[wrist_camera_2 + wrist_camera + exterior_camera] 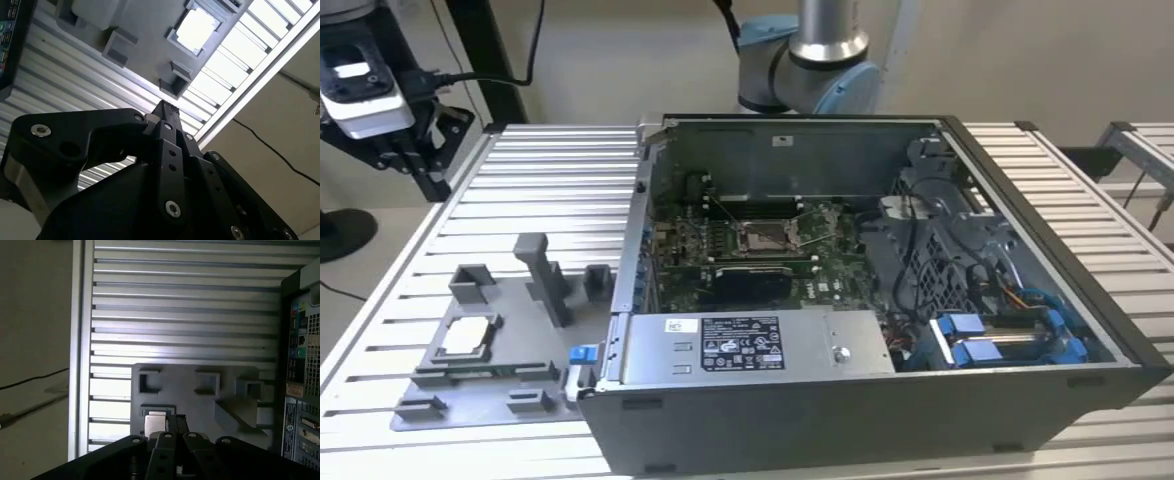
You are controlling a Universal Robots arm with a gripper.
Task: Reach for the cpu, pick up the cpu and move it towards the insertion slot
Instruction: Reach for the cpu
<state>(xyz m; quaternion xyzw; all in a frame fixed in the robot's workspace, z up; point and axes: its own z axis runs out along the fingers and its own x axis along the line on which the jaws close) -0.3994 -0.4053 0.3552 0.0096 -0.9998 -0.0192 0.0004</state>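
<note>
The cpu (467, 337) is a small silvery-white square lying flat in a recess of the grey fixture plate (520, 372), at the exterior view's left, beside the open computer case. It also shows as a bright square cpu (197, 27) in the second wrist view, and as a cpu (153, 421) partly behind the fingertips in the first wrist view. The insertion slot (763, 237) is a silver-framed socket on the green board inside the case. My gripper (420, 170) hangs high at the exterior view's far left, well apart from the cpu. In both wrist views its black fingers (162, 107) are shut together with nothing held.
The open computer case (881, 400) fills the middle and right of the ribbed metal table (560, 190). Grey upright blocks (540, 275) stand on the fixture plate between the cpu and the case. A black cable (270, 147) lies on the floor past the table edge.
</note>
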